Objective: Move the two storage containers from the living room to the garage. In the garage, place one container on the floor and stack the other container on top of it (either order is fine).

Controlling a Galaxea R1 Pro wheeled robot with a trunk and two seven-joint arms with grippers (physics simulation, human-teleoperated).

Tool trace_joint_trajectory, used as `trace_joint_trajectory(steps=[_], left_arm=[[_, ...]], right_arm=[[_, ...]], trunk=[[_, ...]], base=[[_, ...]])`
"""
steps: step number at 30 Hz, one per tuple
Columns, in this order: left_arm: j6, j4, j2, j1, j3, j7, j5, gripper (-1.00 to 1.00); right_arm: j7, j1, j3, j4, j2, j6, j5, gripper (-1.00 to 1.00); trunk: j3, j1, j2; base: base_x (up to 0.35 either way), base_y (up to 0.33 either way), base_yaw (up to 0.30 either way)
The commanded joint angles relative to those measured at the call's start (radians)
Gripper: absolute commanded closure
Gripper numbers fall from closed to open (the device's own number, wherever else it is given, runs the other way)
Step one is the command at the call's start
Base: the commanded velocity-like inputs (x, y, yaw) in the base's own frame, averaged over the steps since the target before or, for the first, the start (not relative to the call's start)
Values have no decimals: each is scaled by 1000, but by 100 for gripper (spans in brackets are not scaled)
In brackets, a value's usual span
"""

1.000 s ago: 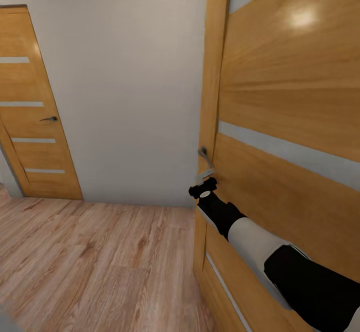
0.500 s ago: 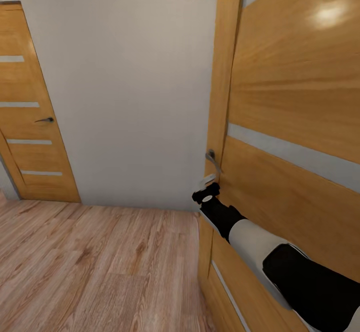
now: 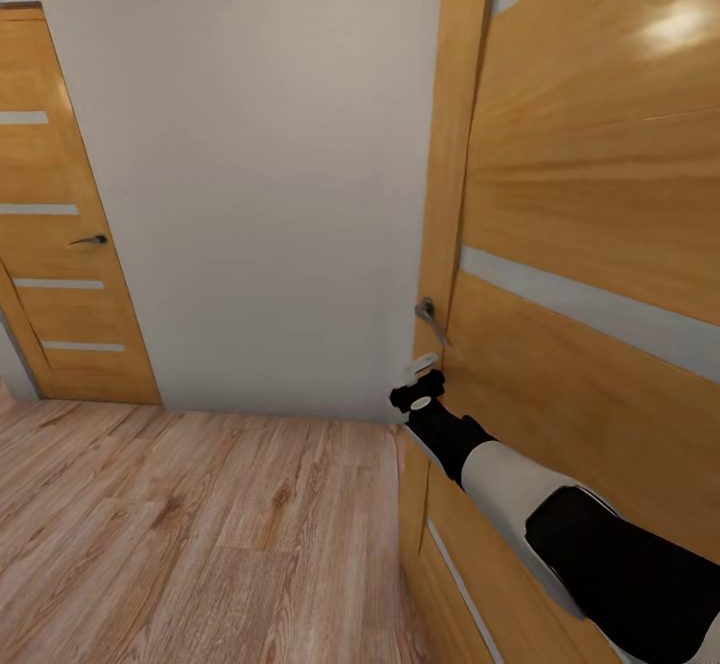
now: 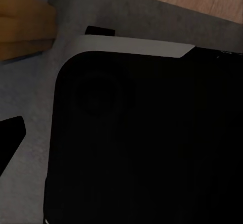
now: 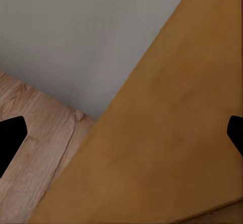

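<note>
Currently the right hand (image 3: 423, 391) sits just below the lever handle (image 3: 430, 317) of the near wooden door (image 3: 590, 244); wrist view shows its fingertips (image 5: 11, 138) spread apart, holding nothing. Judgement: the door is already open off its latch, just keep pushing it wider steadily; storage containers are not in sight, left hand's state cannot be told.

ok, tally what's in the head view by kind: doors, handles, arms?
Wooden doors: 2, far one, near one
Door handles: 2, far, near
Robot arms: 1, right arm
Total: 5
</note>
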Motion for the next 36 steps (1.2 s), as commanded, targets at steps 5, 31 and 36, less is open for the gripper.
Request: trace_joint_trajectory(steps=[5,31,36], left_arm=[[-2,-1,0,0,1,0,7,-100],[-2,-1,0,0,1,0,6,-100],[-2,-1,0,0,1,0,6,-100]], right_arm=[[-12,-1,-2,0,-52,7,-5,-100],[-30,-2,-99,-3,-250,23,-6,-100],[-28,-2,-104,-5,-300,24,-7,-100]], trunk=[[-1,0,-1],[-1,0,-1],[-1,0,-1]], base=[[0,0,0],[0,0,0],[0,0,0]])
